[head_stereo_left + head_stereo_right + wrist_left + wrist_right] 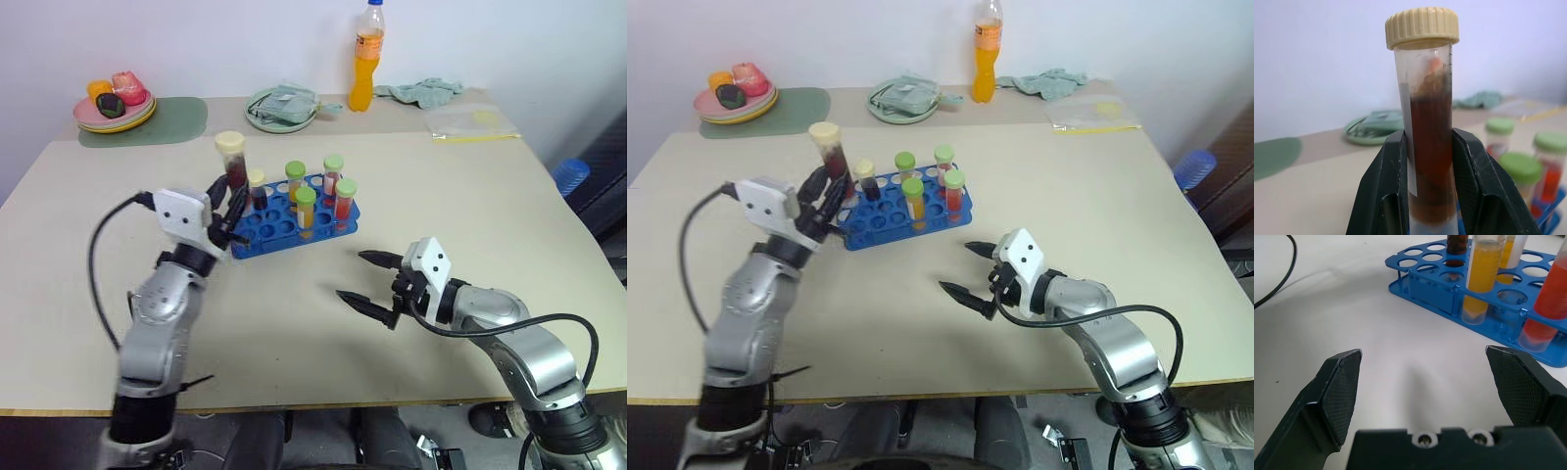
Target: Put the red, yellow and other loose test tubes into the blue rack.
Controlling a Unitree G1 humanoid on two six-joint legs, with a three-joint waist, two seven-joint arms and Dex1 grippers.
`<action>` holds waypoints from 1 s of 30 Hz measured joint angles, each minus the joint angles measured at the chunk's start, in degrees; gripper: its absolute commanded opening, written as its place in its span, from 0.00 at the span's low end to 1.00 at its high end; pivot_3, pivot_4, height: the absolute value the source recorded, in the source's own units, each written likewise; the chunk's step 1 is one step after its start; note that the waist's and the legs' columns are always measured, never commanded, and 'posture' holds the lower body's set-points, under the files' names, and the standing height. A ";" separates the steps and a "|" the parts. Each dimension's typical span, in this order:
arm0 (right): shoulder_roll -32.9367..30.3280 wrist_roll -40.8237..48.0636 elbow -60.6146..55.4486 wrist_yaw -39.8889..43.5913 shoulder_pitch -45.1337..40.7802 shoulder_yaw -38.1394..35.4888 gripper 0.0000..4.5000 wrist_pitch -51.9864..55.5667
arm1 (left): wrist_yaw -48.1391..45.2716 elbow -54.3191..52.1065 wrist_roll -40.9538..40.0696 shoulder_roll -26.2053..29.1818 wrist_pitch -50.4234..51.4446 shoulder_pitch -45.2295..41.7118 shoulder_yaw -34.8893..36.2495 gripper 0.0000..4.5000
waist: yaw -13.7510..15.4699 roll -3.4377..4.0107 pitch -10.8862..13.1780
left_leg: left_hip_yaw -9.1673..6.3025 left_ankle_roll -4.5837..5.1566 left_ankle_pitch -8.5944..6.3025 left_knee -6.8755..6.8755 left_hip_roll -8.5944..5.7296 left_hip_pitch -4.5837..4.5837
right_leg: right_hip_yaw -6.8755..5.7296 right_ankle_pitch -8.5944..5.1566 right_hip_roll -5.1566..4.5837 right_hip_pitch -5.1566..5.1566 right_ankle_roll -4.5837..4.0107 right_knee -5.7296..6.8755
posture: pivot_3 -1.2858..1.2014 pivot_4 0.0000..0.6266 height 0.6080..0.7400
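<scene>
Left wrist view: maroon tube [1427, 147] between left gripper [1427, 196] fingers.

The left gripper [232, 211] is raised with fingers clamped together, while the right gripper [369, 279] hovers low, fingers spread wide.

Glossy blue plastic rack [294, 220], clear smooth tube [1430, 147] with ribbed cream cap, matt table [441, 196]

We see the rack [294, 215] mid-table [470, 196], tubes [306, 208] standing in it; our left gripper [227, 217] beside its left end, bottle [365, 57] behind.
</scene>
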 measured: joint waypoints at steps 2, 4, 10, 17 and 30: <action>0.00 -0.24 0.00 -0.11 0.01 0.00 1.00 0.00 | 0.18 3.28 1.61 -1.96 -3.21 0.01 -0.89 0.16 | -0.22 0.00 0.00 | 0.00 0.00 0.00 0.00 0.00 0.00 | 0.00 0.00 0.02 -0.01 0.00 0.01 | 0.52 0.24 1.00; 0.00 -0.26 -0.02 -0.25 0.06 -0.01 1.00 0.00 | 0.11 6.09 2.36 -3.05 -5.10 -0.02 -1.40 0.16 | -0.33 0.00 0.00 | -0.01 0.01 0.00 0.00 0.00 0.00 | 0.00 0.00 0.03 -0.01 0.00 0.02 | 0.52 0.24 1.00; 0.00 -0.29 -0.08 -0.87 0.28 -0.01 1.00 0.00 | -0.26 11.15 3.89 -3.90 -7.17 -0.51 -1.57 0.16 | -0.32 0.00 0.00 | -0.02 0.01 0.01 0.00 0.00 0.00 | -0.01 0.00 0.04 -0.01 0.01 0.02 | 0.52 0.24 1.00; 0.23 -0.29 -0.09 -1.30 0.28 -0.01 1.00 0.00 | -0.66 11.50 4.89 -4.18 -5.92 -1.48 -2.67 0.16 | -0.32 0.00 0.00 | -0.05 0.01 0.01 0.01 0.00 0.00 | -0.03 0.00 0.05 0.00 0.01 0.02 | 0.52 0.24 1.00; 0.56 -0.29 -0.09 -1.59 0.28 -0.01 1.00 0.01 | 0.53 9.34 9.31 -3.64 -0.77 -0.12 -3.23 0.16 | -0.32 0.00 0.00 | -0.07 0.01 0.01 0.00 0.00 0.00 | -0.02 0.00 0.06 0.01 0.01 0.01 | 0.52 0.24 1.00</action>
